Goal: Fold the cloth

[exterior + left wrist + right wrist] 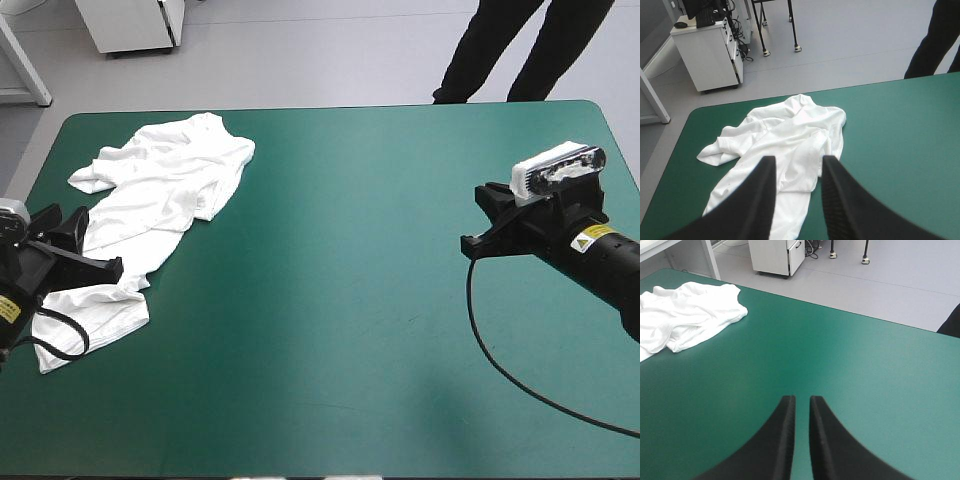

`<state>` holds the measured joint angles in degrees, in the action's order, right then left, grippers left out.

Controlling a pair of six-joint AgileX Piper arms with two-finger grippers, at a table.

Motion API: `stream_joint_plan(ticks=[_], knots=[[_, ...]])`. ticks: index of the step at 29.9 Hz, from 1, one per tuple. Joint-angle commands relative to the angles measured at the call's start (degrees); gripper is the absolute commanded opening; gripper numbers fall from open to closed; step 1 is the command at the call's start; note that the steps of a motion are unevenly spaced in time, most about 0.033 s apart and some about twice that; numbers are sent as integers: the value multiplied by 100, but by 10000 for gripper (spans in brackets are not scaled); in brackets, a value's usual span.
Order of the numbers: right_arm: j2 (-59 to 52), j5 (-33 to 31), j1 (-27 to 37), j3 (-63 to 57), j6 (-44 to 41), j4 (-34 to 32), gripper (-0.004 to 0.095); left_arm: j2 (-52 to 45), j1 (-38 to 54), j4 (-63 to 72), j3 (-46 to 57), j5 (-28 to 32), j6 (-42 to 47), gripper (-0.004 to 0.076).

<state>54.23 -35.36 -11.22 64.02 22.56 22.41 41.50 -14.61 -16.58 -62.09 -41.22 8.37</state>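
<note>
The white T-shirt point(160, 190) lies crumpled and stretched out along the table's left side, from the far left corner toward the near left. One sleeve sticks out toward the left edge. My left gripper point(98, 243) hovers over the shirt's near part, open. In the left wrist view the T-shirt point(790, 135) shows ahead of and between the parted fingers of the left gripper point(797, 162), with nothing held. My right gripper point(472, 215) is at the table's right side over bare cover, far from the shirt. Its fingers point(787, 410) are slightly open with nothing between them, and the T-shirt point(685, 315) lies far ahead to one side.
The teal-green cover point(350, 300) spreads between the shirt and my right gripper. The shirt's near end lies close to the table's left edge point(30, 180).
</note>
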Motion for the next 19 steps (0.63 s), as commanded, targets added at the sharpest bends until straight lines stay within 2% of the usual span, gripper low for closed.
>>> stream_joint_plan(ticks=[1,15,19], knots=[[-46,353,36,181,88,101,187,18,-10,-25,-184,413,26,228],[-46,376,36,181,48,101,193,18,-10,-2,-184,383,26,228],[16,376,36,181,48,91,193,308,-10,-57,-197,419,26,228]])
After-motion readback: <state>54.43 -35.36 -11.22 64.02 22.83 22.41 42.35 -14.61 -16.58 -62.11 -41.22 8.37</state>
